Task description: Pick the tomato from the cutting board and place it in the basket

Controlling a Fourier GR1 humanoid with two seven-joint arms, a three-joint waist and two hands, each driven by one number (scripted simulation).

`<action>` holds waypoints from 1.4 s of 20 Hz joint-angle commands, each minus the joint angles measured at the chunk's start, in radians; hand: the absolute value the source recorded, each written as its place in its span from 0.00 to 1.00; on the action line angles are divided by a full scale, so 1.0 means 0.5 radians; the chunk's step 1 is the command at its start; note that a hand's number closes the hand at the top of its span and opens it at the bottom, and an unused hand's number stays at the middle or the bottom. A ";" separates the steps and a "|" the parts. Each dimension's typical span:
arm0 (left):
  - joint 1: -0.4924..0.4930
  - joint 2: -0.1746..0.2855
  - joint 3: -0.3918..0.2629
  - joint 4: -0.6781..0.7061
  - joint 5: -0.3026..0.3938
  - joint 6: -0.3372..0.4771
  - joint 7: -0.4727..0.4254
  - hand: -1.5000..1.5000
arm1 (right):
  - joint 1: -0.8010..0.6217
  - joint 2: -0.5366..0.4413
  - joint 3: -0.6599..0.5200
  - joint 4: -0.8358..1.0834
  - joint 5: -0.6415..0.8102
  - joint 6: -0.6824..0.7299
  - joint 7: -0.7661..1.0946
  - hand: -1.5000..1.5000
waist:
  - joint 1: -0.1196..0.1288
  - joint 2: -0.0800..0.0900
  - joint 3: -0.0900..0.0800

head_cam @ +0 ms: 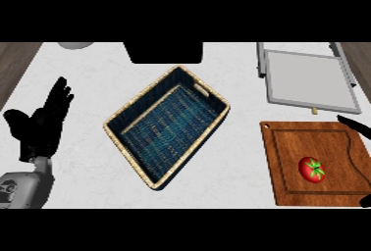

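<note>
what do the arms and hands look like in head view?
Left hand: all black, slim fingers plus thumb, on a rounded light-grey forearm with dark markings. Right hand: only black slivers at the right edge; forearm out of view.

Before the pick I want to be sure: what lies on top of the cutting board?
Only the tomato lies on the cutting board. The right hand covers parts of its right edge, so those cannot be seen.
</note>
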 commanded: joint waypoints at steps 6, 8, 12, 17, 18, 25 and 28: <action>-0.005 -0.059 0.101 0.088 -0.052 -0.108 -0.087 0.50 | 0.037 0.262 -0.044 0.145 0.329 -0.214 -0.293 0.00 | -0.003 0.001 -0.001; -0.046 -0.115 0.077 0.048 -0.112 -0.038 -0.012 0.50 | 0.132 0.308 -0.045 0.093 0.392 -0.252 -0.330 0.00 | -0.007 0.000 0.000; 0.123 -0.077 0.113 -0.174 -0.124 -0.098 0.089 0.50 | 0.022 0.312 -0.162 0.070 0.313 -0.060 -0.243 0.00 | 0.005 -0.002 0.000; 0.014 -0.134 0.190 -0.018 -0.147 -0.157 0.021 0.50 | 0.062 0.382 -0.208 0.019 0.443 -0.024 -0.275 0.00 | -0.003 -0.001 -0.001; 0.048 -0.161 0.164 -0.096 -0.169 -0.126 0.058 0.50 | -0.004 0.332 -0.238 0.289 0.501 -0.057 -0.491 0.00 | 0.003 0.000 0.000; -0.110 -0.195 0.184 0.074 -0.228 -0.142 0.029 0.50 | 0.155 0.508 -0.164 0.027 0.659 -0.166 -0.315 0.00 | -0.010 0.000 -0.001; -0.057 -0.241 0.121 -0.021 -0.305 -0.114 0.043 0.50 | -0.076 0.530 -0.146 0.320 0.778 -0.212 -0.317 0.00 | 0.001 0.001 0.000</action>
